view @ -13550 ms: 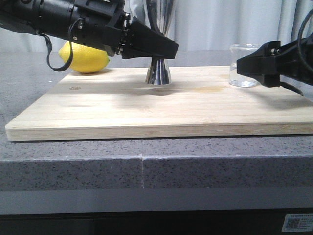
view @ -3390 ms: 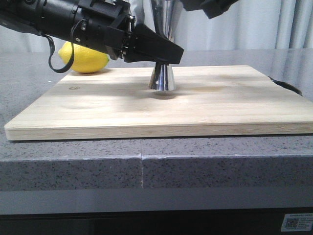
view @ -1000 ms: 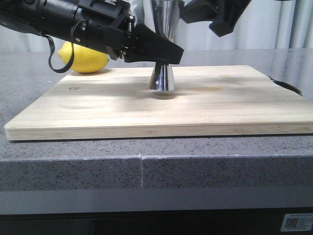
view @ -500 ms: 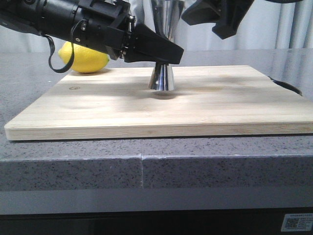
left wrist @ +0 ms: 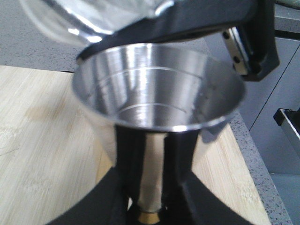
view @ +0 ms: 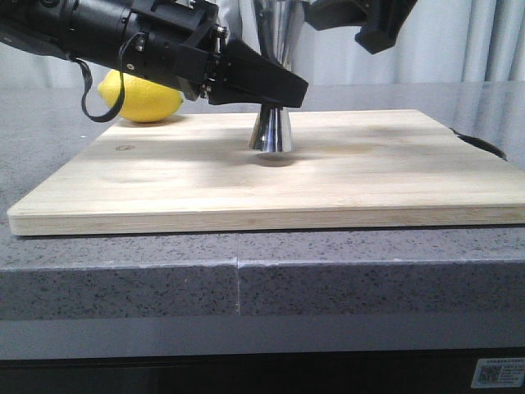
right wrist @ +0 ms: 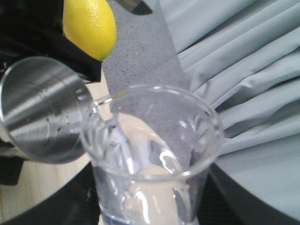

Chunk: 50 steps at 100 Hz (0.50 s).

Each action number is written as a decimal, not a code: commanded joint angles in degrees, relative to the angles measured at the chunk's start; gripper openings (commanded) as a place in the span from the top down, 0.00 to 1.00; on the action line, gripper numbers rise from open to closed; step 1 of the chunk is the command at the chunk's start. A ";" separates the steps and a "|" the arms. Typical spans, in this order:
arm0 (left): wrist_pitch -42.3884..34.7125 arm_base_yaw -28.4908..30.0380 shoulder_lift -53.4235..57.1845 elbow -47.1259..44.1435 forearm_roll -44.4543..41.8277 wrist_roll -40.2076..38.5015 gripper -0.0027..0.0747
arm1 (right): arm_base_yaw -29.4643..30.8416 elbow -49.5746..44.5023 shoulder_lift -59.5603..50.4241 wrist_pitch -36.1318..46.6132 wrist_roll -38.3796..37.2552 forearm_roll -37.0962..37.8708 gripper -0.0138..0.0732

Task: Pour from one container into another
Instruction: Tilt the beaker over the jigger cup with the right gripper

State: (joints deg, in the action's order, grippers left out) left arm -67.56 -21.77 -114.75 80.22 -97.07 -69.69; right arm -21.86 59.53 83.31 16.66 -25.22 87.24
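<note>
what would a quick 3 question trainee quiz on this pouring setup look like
1. True or false: the left gripper is shut on the jigger, which stands on the wooden board.
2. Which container does the right gripper hold? A) glass beaker B) lemon C) a mug
3. Fill in: in the right wrist view the beaker's lip sits at the jigger's ____.

Key: 1 true; 2 A; 3 rim
</note>
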 commanded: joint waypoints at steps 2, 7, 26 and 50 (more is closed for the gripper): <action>-4.41 -0.48 3.86 1.64 3.98 -0.60 0.82 | 0.08 2.37 -2.46 0.03 0.09 -0.55 0.47; -4.38 -0.48 3.86 1.64 3.98 -0.60 0.82 | 0.08 2.37 -2.46 0.03 0.09 -0.40 0.47; -4.28 -0.48 3.86 1.64 3.98 -0.60 0.82 | 0.08 2.37 -2.46 -0.05 0.09 0.78 0.47; -4.26 -0.48 3.86 1.64 3.98 -0.60 0.82 | 0.08 2.37 -2.46 -0.05 0.09 1.42 0.47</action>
State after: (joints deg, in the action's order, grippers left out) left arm -67.56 -21.77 -114.75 80.22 -97.07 -69.69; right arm -21.86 59.65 83.31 16.57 -25.22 89.22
